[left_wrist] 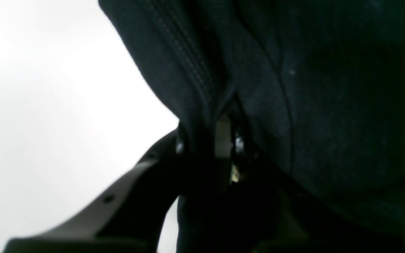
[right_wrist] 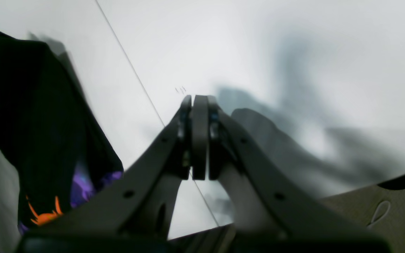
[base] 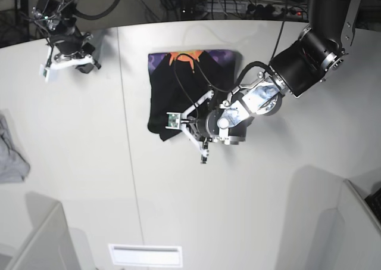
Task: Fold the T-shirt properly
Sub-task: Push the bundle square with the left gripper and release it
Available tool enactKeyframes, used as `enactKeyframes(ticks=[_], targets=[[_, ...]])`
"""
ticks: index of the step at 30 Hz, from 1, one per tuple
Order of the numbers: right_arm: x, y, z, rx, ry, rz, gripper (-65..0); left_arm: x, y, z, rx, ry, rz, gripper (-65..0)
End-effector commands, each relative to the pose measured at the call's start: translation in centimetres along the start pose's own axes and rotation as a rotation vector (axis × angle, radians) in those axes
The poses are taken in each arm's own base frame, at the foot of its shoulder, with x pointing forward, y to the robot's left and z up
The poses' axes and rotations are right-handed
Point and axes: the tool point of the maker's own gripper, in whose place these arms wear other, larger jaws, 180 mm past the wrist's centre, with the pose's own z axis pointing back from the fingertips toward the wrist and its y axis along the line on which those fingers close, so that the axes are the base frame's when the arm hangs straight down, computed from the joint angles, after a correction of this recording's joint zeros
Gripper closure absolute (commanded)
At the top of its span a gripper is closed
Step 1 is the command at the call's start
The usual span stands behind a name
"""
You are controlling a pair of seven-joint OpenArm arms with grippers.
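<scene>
The white counter (base: 77, 163) carries the T-shirt (base: 178, 91) toward the middle of its far edge, already gathered into a compact dark block whose long axis runs from the far edge toward the near one, the orange and purple print showing along its far end. The left arm reaches in low from the counter's right side and lies across the shirt's near edge, so it is by far the nearer arm; the left gripper (base: 202, 140) has its jaws nearly pressed together, pinching a stitched fold of black fabric, as the left wrist view shows. The right gripper (right_wrist: 199, 102) hangs well apart, near the far left corner, jaws pressed together on nothing. Any coming fold likely turns on carrying that pinched near edge toward the printed end.
</scene>
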Motion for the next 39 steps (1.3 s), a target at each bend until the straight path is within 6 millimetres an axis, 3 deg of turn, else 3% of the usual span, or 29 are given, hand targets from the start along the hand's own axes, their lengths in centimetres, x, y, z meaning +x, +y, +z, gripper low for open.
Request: enactKeyframes(ticks=[1, 4, 10, 19, 21, 27, 30, 34, 39], targets=[[1.0, 0.4, 0.4, 0.015, -0.036, 0.013, 0.0, 1.0, 1.6, 0.7, 0.040, -0.027, -0.007, 0.0], [1.1, 0.3, 0.4, 0.014, -0.037, 0.015, 0.0, 2.0, 1.6, 0.6, 0.039, -0.045, -0.010, 0.0], [1.1, 0.3, 0.4, 0.013, -0.037, 0.016, 0.0, 2.1, 0.9, 0.4, 0.030, -0.046, -0.013, 0.0], [1.4, 0.6, 0.3, 0.019, -0.044, 0.016, 0.0, 2.0, 1.5, 0.6, 0.044, -0.044, -0.010, 0.0], [1.4, 0.6, 0.3, 0.019, -0.044, 0.016, 0.0, 2.0, 1.6, 0.7, 0.046, -0.044, -0.010, -6.6], [1.3, 0.8, 0.2, 0.024, -0.040, 0.019, 0.0, 2.2, 1.8, 0.8, 0.050, -0.048, -0.011, -36.7], [1.3, 0.8, 0.2, 0.024, -0.040, 0.019, 0.0, 2.3, 2.7, 1.2, 0.068, -0.048, -0.019, -46.6], [1.3, 0.8, 0.2, 0.025, -0.040, 0.019, 0.0, 3.2, 4.7, 2.4, 0.115, -0.072, -0.026, -48.7], [1.4, 0.8, 0.2, 0.025, -0.042, 0.022, 0.0, 4.9, 9.1, 7.2, 0.279, -0.191, 0.054, -48.2]])
